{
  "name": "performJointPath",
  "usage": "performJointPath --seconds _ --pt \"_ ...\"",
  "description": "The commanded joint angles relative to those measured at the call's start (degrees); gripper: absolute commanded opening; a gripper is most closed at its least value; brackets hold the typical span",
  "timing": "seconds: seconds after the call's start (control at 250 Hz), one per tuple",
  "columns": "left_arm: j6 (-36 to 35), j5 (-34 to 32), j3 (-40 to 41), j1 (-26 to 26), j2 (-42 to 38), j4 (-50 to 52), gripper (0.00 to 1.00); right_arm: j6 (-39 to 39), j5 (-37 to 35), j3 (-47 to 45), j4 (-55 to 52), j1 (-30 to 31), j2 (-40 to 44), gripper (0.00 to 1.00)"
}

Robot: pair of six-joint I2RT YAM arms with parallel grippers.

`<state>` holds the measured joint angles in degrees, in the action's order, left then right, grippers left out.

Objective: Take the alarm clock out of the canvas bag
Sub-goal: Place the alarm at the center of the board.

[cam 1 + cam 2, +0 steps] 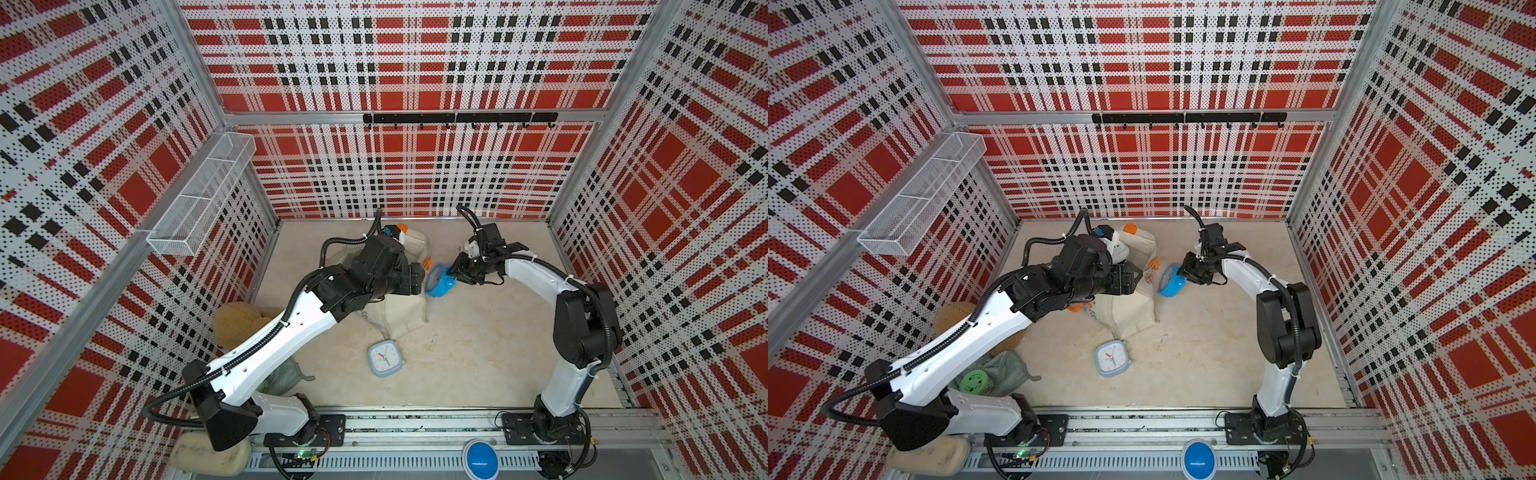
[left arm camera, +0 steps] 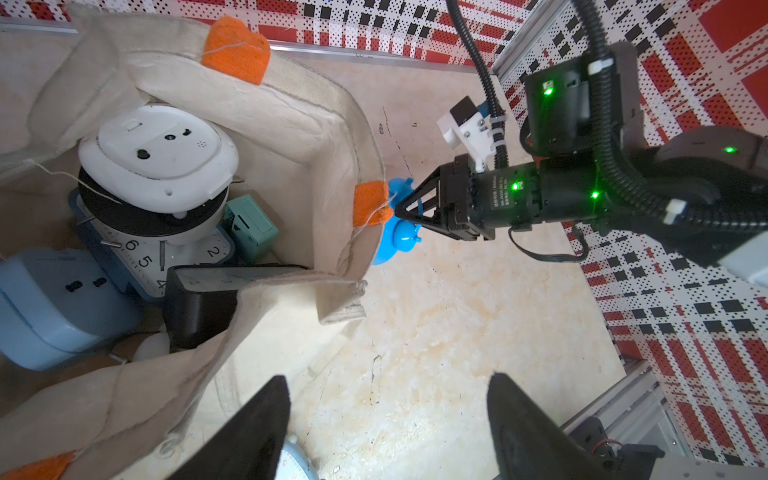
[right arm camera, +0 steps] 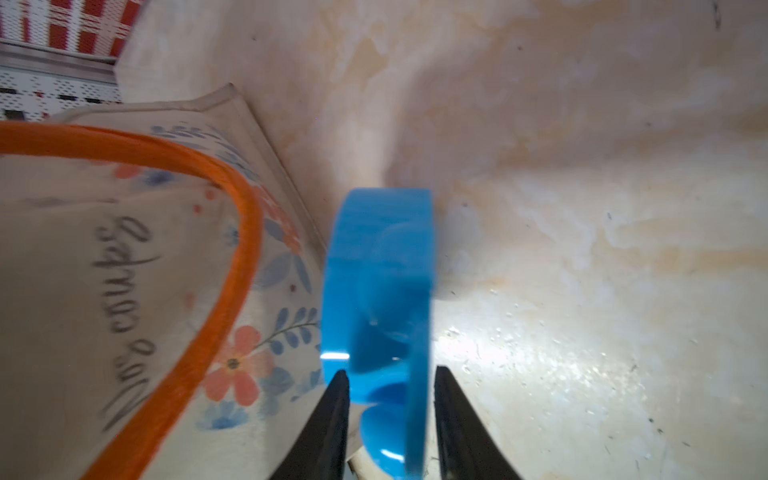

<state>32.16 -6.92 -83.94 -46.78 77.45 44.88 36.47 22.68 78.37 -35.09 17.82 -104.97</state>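
Note:
The cream canvas bag (image 1: 401,311) (image 1: 1133,307) (image 2: 291,112) with orange handles lies open on the table, its flower print (image 3: 83,270) facing my right wrist. Inside it are a white round clock (image 2: 158,153), a pale blue one (image 2: 54,307) and a black one (image 2: 199,303). A bright blue alarm clock (image 1: 439,282) (image 1: 1170,282) (image 3: 378,291) is held up just outside the bag. My right gripper (image 1: 455,276) (image 3: 388,382) holds it between both fingers. My left gripper (image 2: 388,382) (image 1: 1138,276) hangs open beside the bag's mouth, holding nothing.
A pale blue square clock (image 1: 385,358) (image 1: 1112,358) lies face up on the table in front of the bag. A tan plush toy, a green cloth (image 1: 1005,370) and a green disc (image 1: 974,382) sit under my left arm. A wire basket (image 1: 203,195) hangs on the left wall.

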Motion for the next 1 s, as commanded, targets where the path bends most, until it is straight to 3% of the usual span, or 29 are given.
performJointPath --seconds 0.0,0.324,0.612,0.82,0.996 --pt "0.6 -0.7 -2.1 -0.7 0.7 -0.8 0.78 -1.4 -1.8 -2.0 -2.6 0.1 0.6 0.37" --pt "0.5 -1.2 -4.0 -1.9 2.0 0.5 0.78 -0.9 -0.9 -2.9 -0.2 -1.4 -1.7 0.38" --pt "3.8 -6.5 -4.9 -1.3 1.2 6.8 0.79 -1.9 -4.3 1.9 -4.3 -2.1 0.6 0.5" --pt "11.5 -3.7 -0.3 6.8 -2.0 7.6 0.79 -9.2 -9.2 14.0 -11.2 2.6 8.8 0.51" --pt "16.3 3.3 8.2 15.9 -6.1 4.8 0.79 -18.4 -16.6 34.1 -20.6 11.7 4.9 0.54"
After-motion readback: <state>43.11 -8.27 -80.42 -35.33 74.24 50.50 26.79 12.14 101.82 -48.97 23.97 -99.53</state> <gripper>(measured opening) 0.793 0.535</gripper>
